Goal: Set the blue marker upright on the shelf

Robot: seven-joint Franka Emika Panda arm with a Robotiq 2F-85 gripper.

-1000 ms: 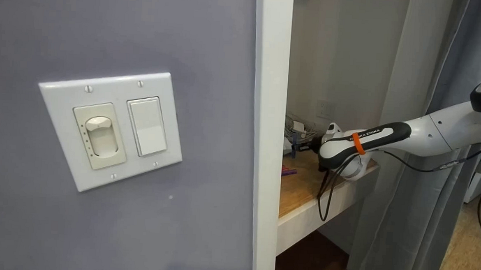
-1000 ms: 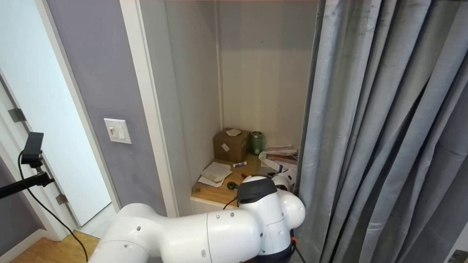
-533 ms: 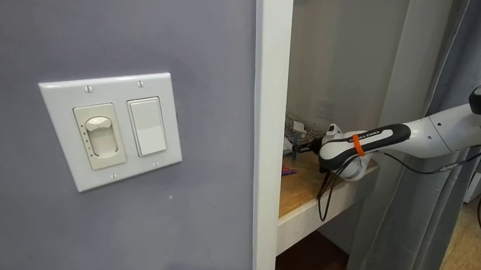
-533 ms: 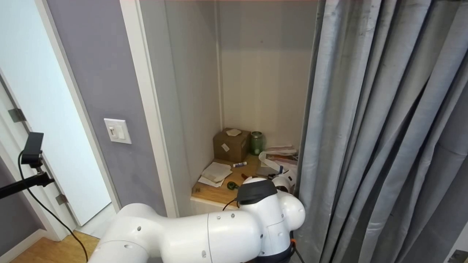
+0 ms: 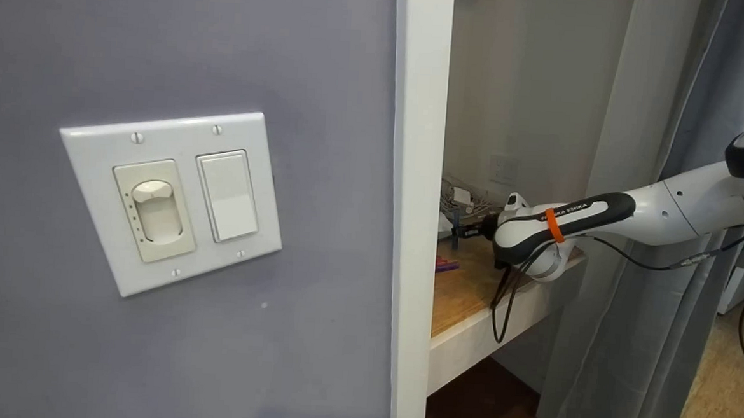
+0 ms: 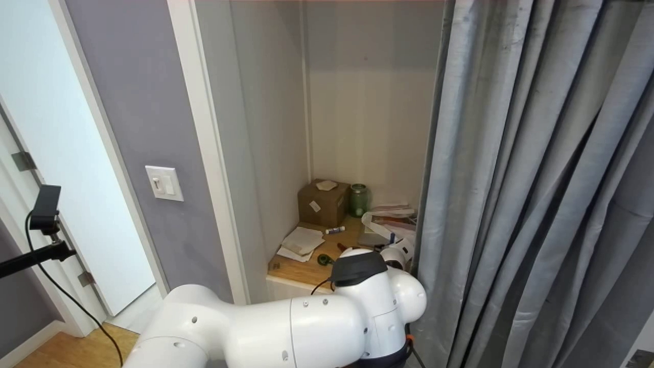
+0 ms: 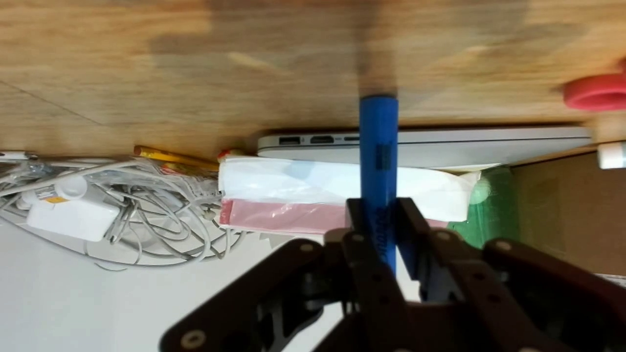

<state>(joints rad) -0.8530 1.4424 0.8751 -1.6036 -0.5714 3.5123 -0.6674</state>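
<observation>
The blue marker [image 7: 379, 146] stands upright between my gripper's fingertips [image 7: 377, 210], which press on it from both sides. In the wrist view, which stands upside down, its free end meets a dark shadow at the wooden shelf [image 7: 234, 83]; it looks to be on the board or just above it. In an exterior view the marker [image 5: 455, 229] is vertical in front of the gripper [image 5: 467, 230], over the tan shelf [image 5: 469, 297]. In an exterior view only the marker's top [image 6: 392, 237] shows; the arm hides most of the gripper.
Behind the marker lie a closed laptop [image 7: 489, 146], a white and pink plastic bag [image 7: 288, 210] and tangled cables [image 7: 161, 220]. A green jar [image 6: 359, 200], cardboard box [image 6: 323, 205], papers [image 6: 301, 243] and a white-blue stick [image 6: 335, 230] are on the shelf. A grey curtain [image 6: 490, 204] hangs beside the arm.
The gripper and marker have moved slightly down toward the shelf. The marker remains held and upright.
</observation>
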